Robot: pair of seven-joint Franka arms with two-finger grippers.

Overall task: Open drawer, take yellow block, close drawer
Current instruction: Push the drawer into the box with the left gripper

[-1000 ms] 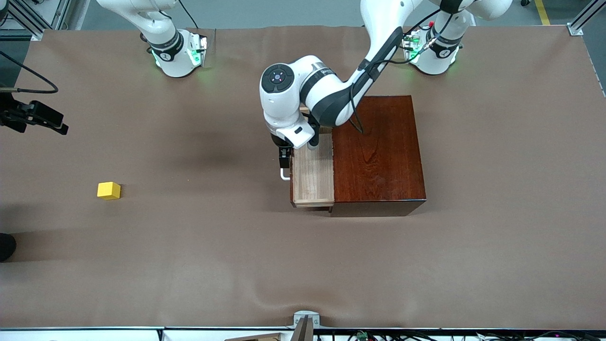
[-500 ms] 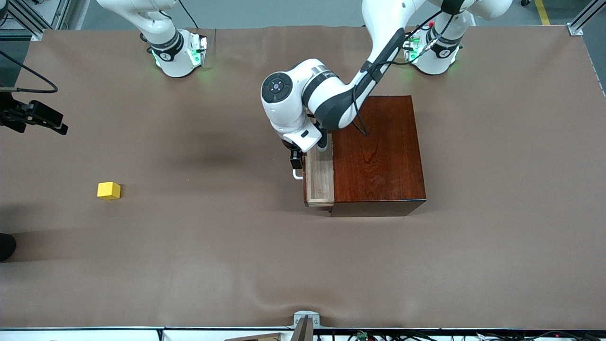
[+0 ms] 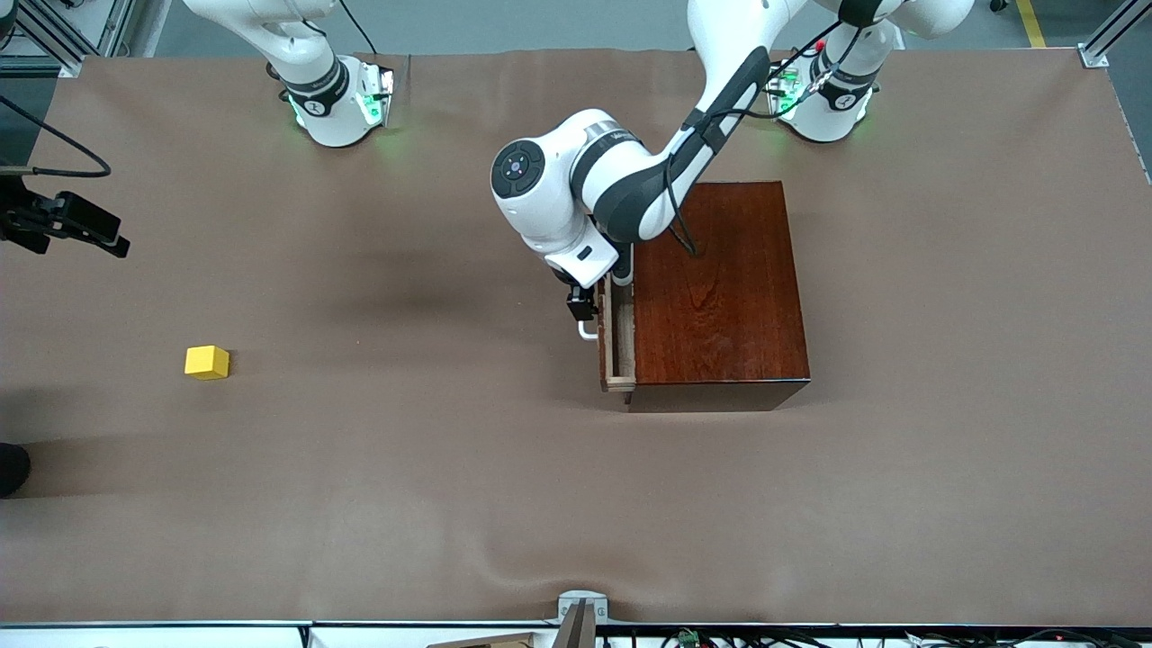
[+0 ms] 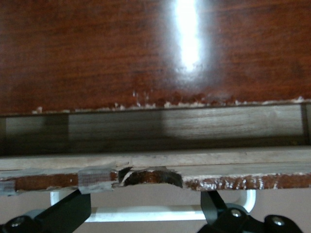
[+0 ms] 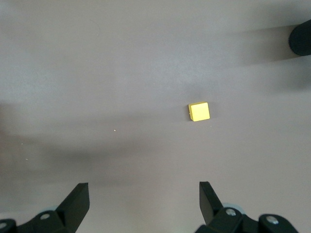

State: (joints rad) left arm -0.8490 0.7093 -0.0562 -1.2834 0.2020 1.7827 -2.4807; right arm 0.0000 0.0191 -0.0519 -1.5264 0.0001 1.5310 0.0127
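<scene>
We see the drawer [image 3: 616, 337] sticking out only a little from the dark wooden box [image 3: 717, 288], toward the right arm's end of the bench [image 3: 576, 504]. From the front view, only a narrow strip of its light-wood inside shows, and nothing sits in that strip. In the left wrist view we get the same: a thin slot of drawer floor [image 4: 184, 128] under the box's glossy top edge, nothing in the part we can see; the rest of the inside is hidden under the box.

Left claw [image 3: 585, 317] is down at the drawer front, at the white handle [image 3: 588, 331]. In the left wrist view its two black fingers [image 4: 65, 216] stand spread apart, the white bar [image 4: 153, 213] running between them; fingers wide, not clamped on the bar as far as we can tell.

Yellow block [image 3: 207, 362] is out on the bare bench, well apart from the box, toward the right arm's end. Not in the drawer.

Right claw [image 5: 143, 201] is up in the air over the bench near the block [image 5: 199, 111], fingers wide, nothing between them. Right arm waits.
</scene>
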